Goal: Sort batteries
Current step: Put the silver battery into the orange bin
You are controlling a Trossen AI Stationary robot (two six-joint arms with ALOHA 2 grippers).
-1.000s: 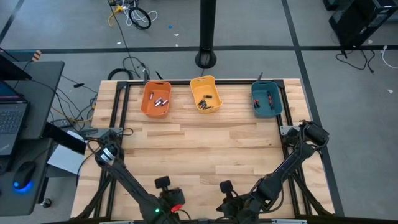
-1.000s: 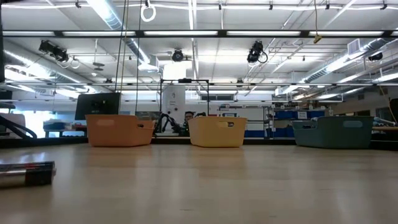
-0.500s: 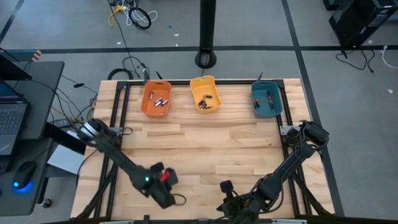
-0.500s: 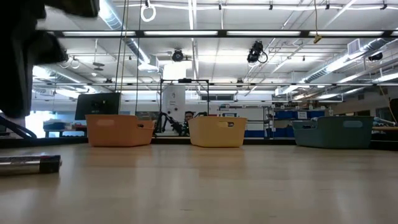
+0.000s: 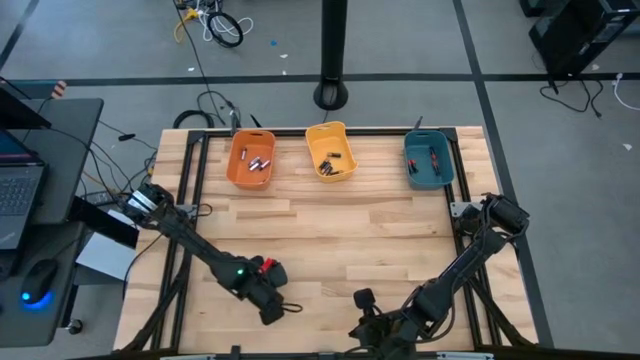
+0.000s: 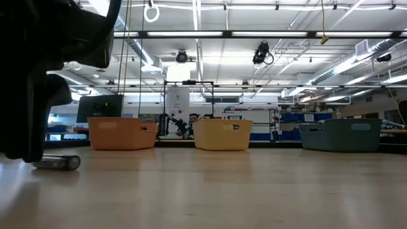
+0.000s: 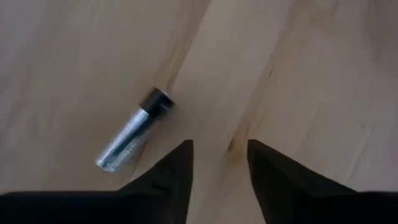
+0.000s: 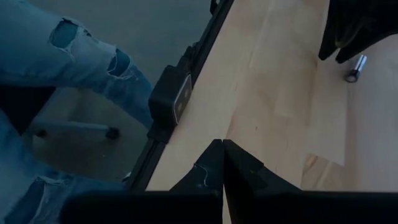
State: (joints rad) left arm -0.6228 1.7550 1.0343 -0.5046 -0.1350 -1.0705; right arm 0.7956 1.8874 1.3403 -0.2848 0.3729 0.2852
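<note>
One silvery battery (image 7: 133, 131) with a dark end lies on its side on the wooden table (image 5: 330, 240) near the front left; it also shows in the low view (image 6: 57, 163) and the right wrist view (image 8: 356, 67). My left gripper (image 7: 219, 158) points down just beside it, open, with nothing between its fingers; the battery lies outside one finger. It does not show in the high view (image 5: 272, 312). My right gripper (image 8: 222, 149) waits shut near the table's front edge (image 5: 362, 300). More batteries lie in the orange bin (image 5: 250, 160), the yellow bin (image 5: 330, 152) and the teal bin (image 5: 430, 160).
The three bins stand in a row along the table's far edge. A black metal frame (image 8: 171, 102) runs along the table's near side, and a person's legs in torn jeans (image 8: 68, 56) are beyond it. The middle of the table is bare wood.
My left gripper has swung out from the table's near edge and come down beside the battery; in the low view it has entered from above at the left. The battery has rolled a little away from the near edge.
</note>
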